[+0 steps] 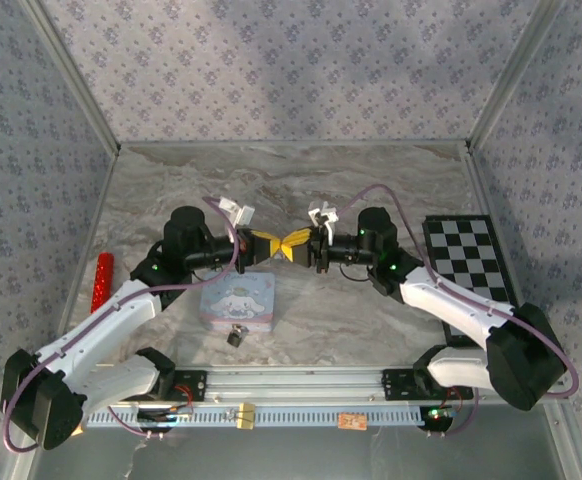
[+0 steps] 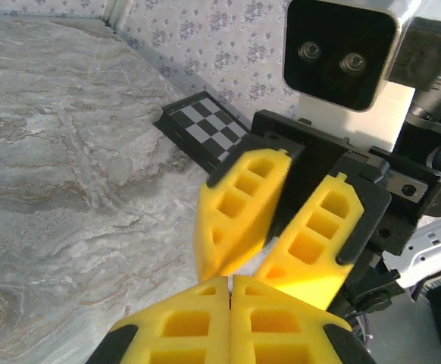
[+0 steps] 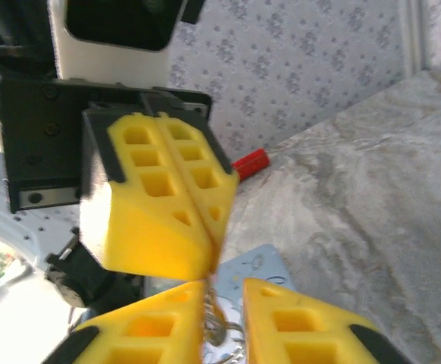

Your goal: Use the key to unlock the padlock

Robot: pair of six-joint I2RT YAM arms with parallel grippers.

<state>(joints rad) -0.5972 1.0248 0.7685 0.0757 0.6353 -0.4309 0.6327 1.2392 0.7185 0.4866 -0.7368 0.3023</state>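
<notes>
While both arms meet in mid-air over the pastel tin (image 1: 239, 298), the padlock (image 1: 237, 334) lies untouched on the marble table (image 1: 371, 190), just in front of the tin's near edge and well below the grippers. Nothing has reached it yet. Left gripper (image 1: 262, 244): jaws clenched, yellow fingers pressed flat together in its own wrist view. In the right wrist view a thin metallic piece hangs from those closed tips, taken to be the key (image 3: 213, 315), with a wire ring at its lower end. Right gripper (image 1: 295, 243): jaws parted, a clear gap in both wrist views, and the ring sits inside that gap. Cannot tell whether either right pad touches it. Judgement: the key is off the table and looks to be passing between the grippers, left one gripping. Left to do: carry the key down, steady the padlock, insert, turn, free the shackle, so the unlocking proper has not begun. Hard to make out: key blade and its orientation (blurred, cut off by the lower frame edge); the padlock's keyhole side is too small to see from the top view, and the shackle state is unreadable.
</notes>
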